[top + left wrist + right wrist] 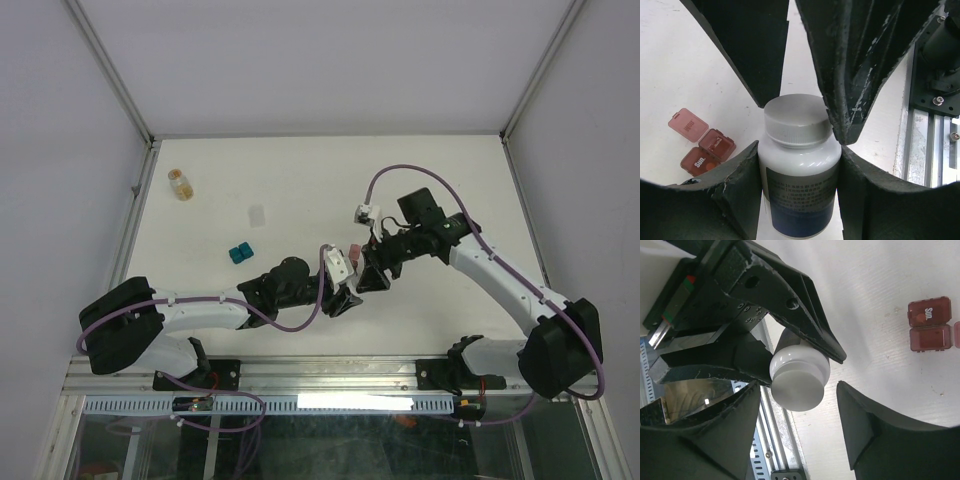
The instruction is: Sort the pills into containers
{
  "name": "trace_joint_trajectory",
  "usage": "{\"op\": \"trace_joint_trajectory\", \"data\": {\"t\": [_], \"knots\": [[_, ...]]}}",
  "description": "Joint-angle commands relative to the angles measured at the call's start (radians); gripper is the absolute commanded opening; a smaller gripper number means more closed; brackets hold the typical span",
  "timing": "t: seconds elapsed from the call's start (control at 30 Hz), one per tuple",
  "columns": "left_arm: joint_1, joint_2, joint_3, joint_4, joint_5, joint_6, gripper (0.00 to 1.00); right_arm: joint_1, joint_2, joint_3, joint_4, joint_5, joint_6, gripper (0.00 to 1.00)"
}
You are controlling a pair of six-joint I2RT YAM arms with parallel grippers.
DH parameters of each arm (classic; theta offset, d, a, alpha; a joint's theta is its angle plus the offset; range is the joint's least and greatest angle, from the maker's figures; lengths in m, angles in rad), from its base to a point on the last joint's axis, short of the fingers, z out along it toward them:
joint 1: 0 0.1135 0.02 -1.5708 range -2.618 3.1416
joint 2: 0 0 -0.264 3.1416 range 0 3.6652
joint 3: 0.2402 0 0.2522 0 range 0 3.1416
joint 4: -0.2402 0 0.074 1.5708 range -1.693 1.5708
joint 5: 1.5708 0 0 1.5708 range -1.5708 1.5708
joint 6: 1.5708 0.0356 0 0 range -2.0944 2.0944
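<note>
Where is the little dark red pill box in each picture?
Top view: the dark red box sits near the middle of the picture.
Left wrist view: it is on the left, one lid open.
Right wrist view: it is at the upper right edge.
Shared landmark: the white bottle, near it in both wrist views; I cannot see it from above.

The dark red translucent two-compartment plastic box point(707, 150) lies flat near the scene's centre. Its "Sun." compartment is shut and the other compartment's lid is flipped open. The teal two-compartment plastic box point(240, 253) lies well apart to its left.
</note>
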Motion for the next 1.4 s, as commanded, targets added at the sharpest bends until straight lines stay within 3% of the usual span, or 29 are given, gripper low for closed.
{"op": "trace_joint_trajectory", "data": {"t": [0.0,0.2,0.33,0.47,0.53,0.6,0.73,0.8,0.93,1.1,1.2,1.37], "knots": [[0.009,-0.033,0.023,0.067,0.001,-0.012,0.0,0.013,0.002,0.018,0.038,0.013,0.028,0.61],[0.008,-0.031,0.009,0.085,0.002,-0.011,0.0,0.016,-0.028,0.008,0.022,-0.031,-0.069,0.24],[0.009,-0.033,-0.005,0.091,0.036,0.004,0.0,0.016,-0.057,-0.005,-0.023,-0.083,-0.229,0.0],[0.01,-0.029,-0.008,0.091,0.1,0.018,0.0,0.016,-0.071,0.014,-0.169,-0.166,-0.575,0.0],[0.01,-0.028,-0.008,0.092,0.127,0.025,0.0,0.016,-0.077,0.021,-0.268,-0.189,-0.926,0.0],[0.01,-0.025,-0.007,0.096,0.148,0.028,0.0,0.018,-0.083,0.021,-0.316,-0.173,-1.164,0.0],[0.01,-0.022,-0.003,0.096,0.147,0.027,0.0,0.02,-0.075,0.036,-0.233,-0.157,-1.151,0.0],[0.01,-0.024,-0.009,0.097,0.14,0.024,0.0,0.02,-0.073,0.04,-0.224,-0.17,-1.111,0.13],[0.012,-0.034,-0.027,0.106,0.123,0.022,0.0,0.017,-0.13,0.03,-0.128,-0.127,-0.847,0.56],[0.012,-0.033,-0.037,0.121,0.102,0.011,0.0,-0.022,-0.171,0.077,-0.13,-0.122,-0.548,0.92],[0.012,-0.033,-0.028,0.12,0.091,0.007,0.0,-0.023,-0.154,0.084,-0.126,-0.129,-0.352,0.98],[0.012,-0.029,-0.017,0.12,0.086,0.005,0.0,-0.023,-0.088,0.084,-0.104,-0.047,-0.06,0.99]]}}
